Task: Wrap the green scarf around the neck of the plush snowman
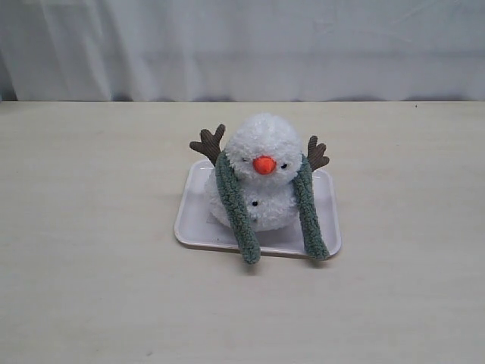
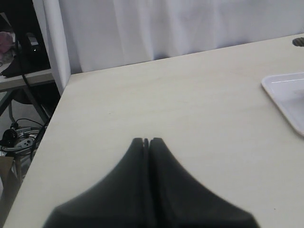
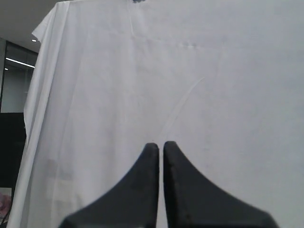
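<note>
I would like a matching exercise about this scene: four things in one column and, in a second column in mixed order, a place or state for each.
Things
1. green scarf
2. plush snowman
3. white tray
4. left gripper

Places or states
A. jaws shut, over the table
B. sitting on the tray
C. lying flat on the table
D. draped behind the neck, both ends hanging down in front

Pairs: 1-D, 2-B, 3-C, 4-A

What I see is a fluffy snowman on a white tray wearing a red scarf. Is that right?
Not quite. The scarf is green, not red, as the exterior view shows. The snowman does sit on the white tray.
</note>
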`<state>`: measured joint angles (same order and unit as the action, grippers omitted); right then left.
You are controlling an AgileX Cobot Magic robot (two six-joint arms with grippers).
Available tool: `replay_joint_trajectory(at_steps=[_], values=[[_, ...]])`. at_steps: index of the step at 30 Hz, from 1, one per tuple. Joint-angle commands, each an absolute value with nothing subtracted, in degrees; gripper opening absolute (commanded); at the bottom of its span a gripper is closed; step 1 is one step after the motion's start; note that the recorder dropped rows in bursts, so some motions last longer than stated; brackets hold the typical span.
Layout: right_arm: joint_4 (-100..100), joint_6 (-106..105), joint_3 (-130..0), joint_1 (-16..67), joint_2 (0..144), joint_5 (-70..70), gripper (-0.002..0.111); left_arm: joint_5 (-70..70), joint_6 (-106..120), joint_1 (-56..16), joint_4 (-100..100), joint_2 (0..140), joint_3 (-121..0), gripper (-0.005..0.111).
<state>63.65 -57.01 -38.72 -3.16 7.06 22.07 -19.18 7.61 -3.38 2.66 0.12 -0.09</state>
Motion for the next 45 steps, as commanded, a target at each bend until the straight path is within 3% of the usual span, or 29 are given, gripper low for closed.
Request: replay_joint_trajectory(at_steps=[1, 20, 23, 31, 45], values=[[63.8, -57.0, -38.5, -3.2, 4.5, 22.6, 0.004, -18.5, 7.5, -3.4, 2.5, 0.0, 0.0, 0.0], [63.3, -56.9, -38.5, -3.2, 3.1, 20.7, 0.004, -18.5, 7.5, -3.4, 2.5, 0.0, 0.0, 0.0], [53.4, -49.4, -38.5, -3.3, 1.0, 19.9, 0.004, -18.5, 7.5, -3.4, 2.5, 0.0, 0.0, 0.0], [8.8, -2.2, -38.0, -3.3, 0.0, 17.8, 0.004, -18.5, 7.5, -3.4, 2.5, 0.0, 0.0, 0.0], [-3.1, 6.5, -19.6, -3.3, 0.0, 5.5, 0.004, -18.6, 7.5, -3.4, 2.5, 0.0, 0.0, 0.0]])
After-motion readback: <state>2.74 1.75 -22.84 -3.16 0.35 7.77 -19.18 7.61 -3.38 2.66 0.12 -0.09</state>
